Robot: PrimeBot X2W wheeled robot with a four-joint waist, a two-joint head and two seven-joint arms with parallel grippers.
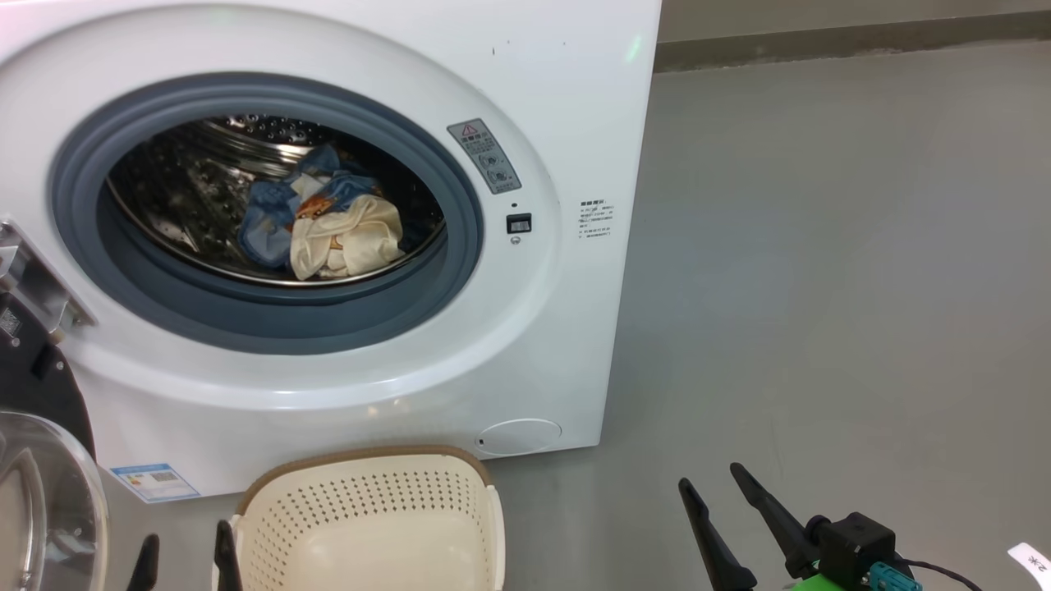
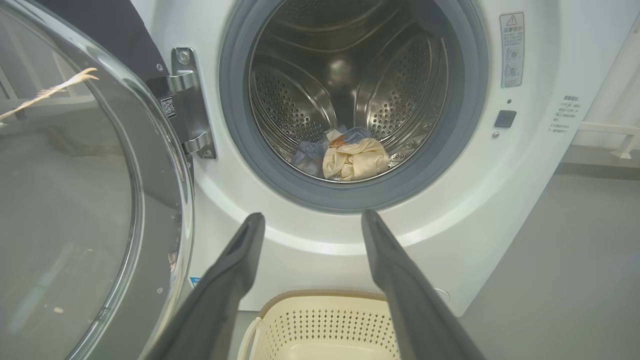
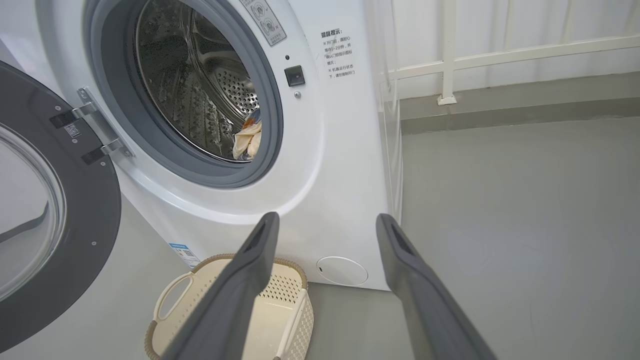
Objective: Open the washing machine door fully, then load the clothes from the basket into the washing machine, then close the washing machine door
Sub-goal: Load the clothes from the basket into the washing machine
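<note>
**Loading looks done to me, only shutting the door is left**

Both hands are empty: the left hand and the right hand have their fingers spread wide, pinching nothing. Right below the left hand sits the basket. What I can see of its inside is bare, so I'd say it's emptied. Close by on that hand's left hangs the washing machine door, swung wide on its hinge, with a glossy black rim and bulging clear glass. Further ahead of both hands, the washing machine gapes open. The clothes are heaped low in its steel drum, blue printed stuff with a cream piece in front.
</note>
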